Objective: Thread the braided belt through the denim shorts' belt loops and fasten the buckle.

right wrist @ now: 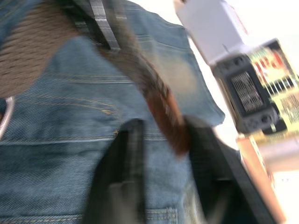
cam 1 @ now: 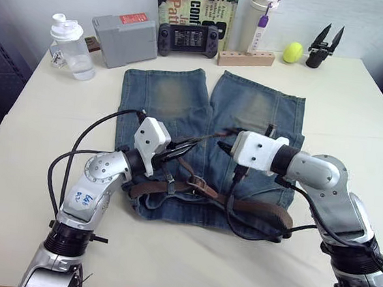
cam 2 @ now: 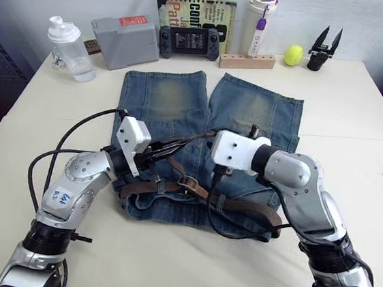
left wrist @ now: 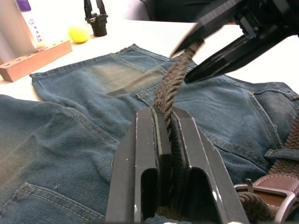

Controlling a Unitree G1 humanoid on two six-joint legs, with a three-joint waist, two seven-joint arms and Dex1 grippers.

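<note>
Both grippers on the braided belt (cam 1: 253,208), held up over the denim shorts (cam 1: 176,97).

L gripper (left wrist: 164,122) at frame centre, fingers clamped on the woven strap. R gripper (right wrist: 161,133) just beside it, centre-right, fingers apart w/ the dark leather tip btwn them. Rest of belt lies along the waistband, lower centre, running toward lower right; buckle (cam 1: 197,183) sits mid-waistband. Shorts flat on table (cam 1: 359,113), legs toward top of frame. Belt loops (left wrist: 281,154) near the buckle.
</note>
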